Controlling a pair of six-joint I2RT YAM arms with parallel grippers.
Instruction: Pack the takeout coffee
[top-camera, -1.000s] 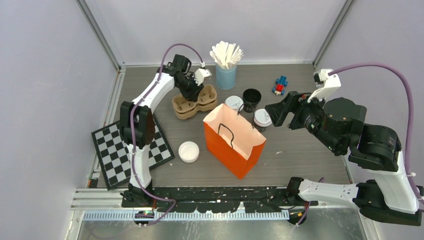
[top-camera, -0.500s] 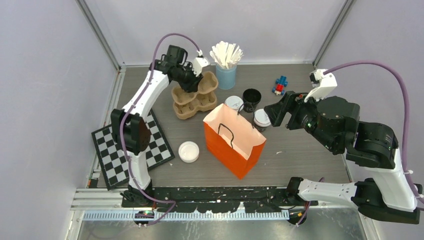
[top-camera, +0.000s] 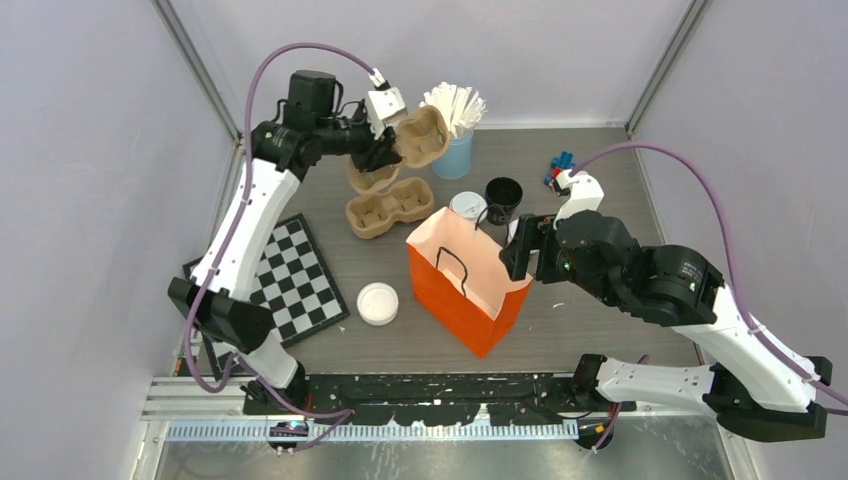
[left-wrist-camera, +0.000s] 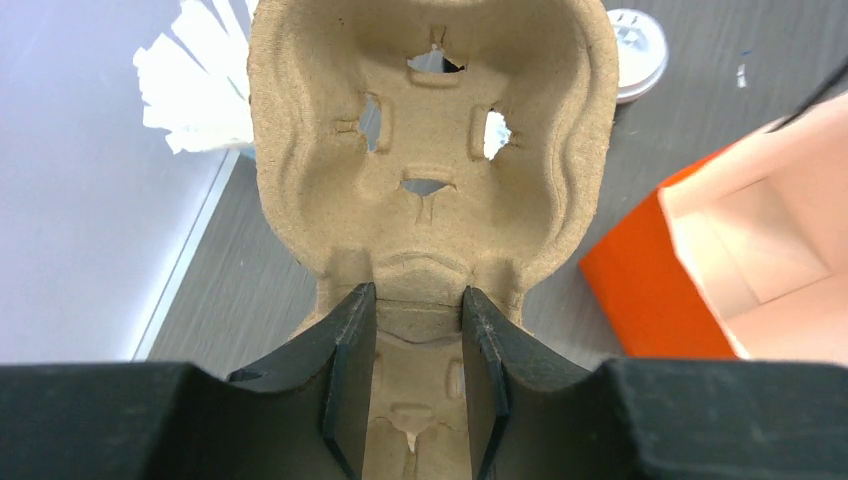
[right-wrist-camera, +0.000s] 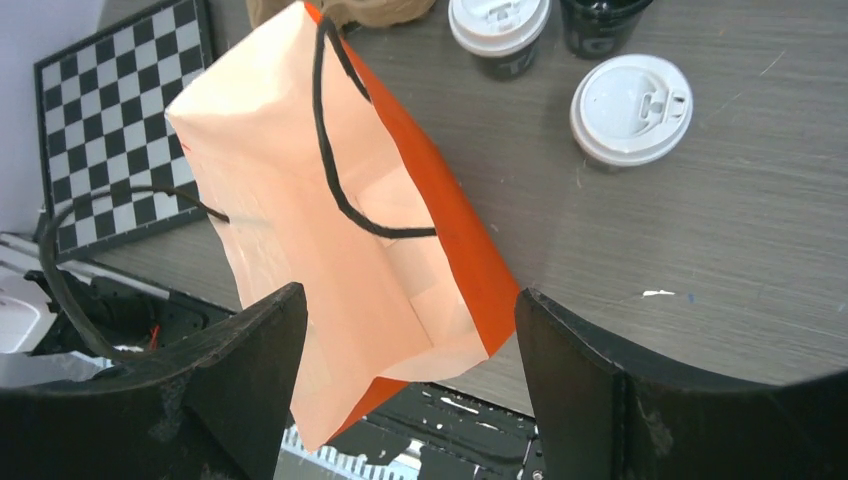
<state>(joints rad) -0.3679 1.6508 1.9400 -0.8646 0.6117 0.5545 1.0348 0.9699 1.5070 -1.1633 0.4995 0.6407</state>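
Two lidded black coffee cups (right-wrist-camera: 498, 22) (right-wrist-camera: 630, 108) and one open black cup (top-camera: 503, 197) stand behind the open orange paper bag (top-camera: 468, 285). One lidded cup shows in the top view (top-camera: 467, 206); my right arm hides the other there. My left gripper (top-camera: 385, 150) is shut on the middle rib of a brown cardboard cup carrier (left-wrist-camera: 430, 150) and holds it in the air, tilted, near the back. A second carrier (top-camera: 390, 212) lies on the table below. My right gripper (top-camera: 520, 250) is open and empty above the bag's right edge (right-wrist-camera: 340, 220).
A light-blue cup of white stirrers (top-camera: 452, 150) stands at the back, close to the lifted carrier. A loose white lid (top-camera: 377, 303) lies left of the bag. A checkerboard (top-camera: 270, 285) lies at the left, a small blue and red toy (top-camera: 560, 165) at the back right.
My left gripper has lifted one carrier up off the other and raised it toward the back. My right gripper has moved left from beside the cups to above the bag's right edge.
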